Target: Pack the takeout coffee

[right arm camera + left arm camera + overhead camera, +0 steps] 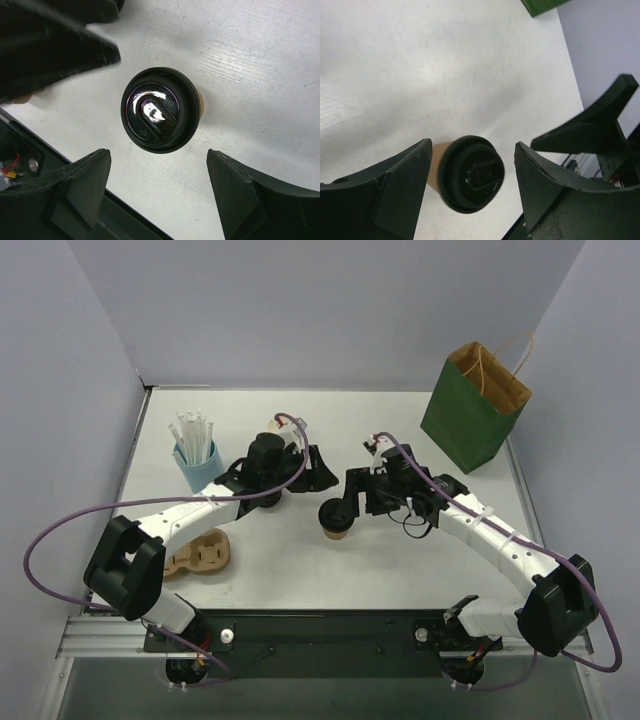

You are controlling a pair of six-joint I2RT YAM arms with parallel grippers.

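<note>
Between the right gripper's [159, 157] 2 wide-spread, empty fingers sits the takeout coffee [160, 110] on the table [260, 60]. Embossed marks on its lid are too small to read. The left gripper [473, 144] gapes just as wide, empty, framing the cup. Bare tabletop surrounds it, and the table's front edge lies near.

The top external camera is looking down from above and behind at the white table [300, 570]. Both wrist cameras are looking closely down past the black left end effector [473, 145] and black right end effector [158, 152], sharing the black-lidded kraft-brown paper cup [159, 110].
</note>
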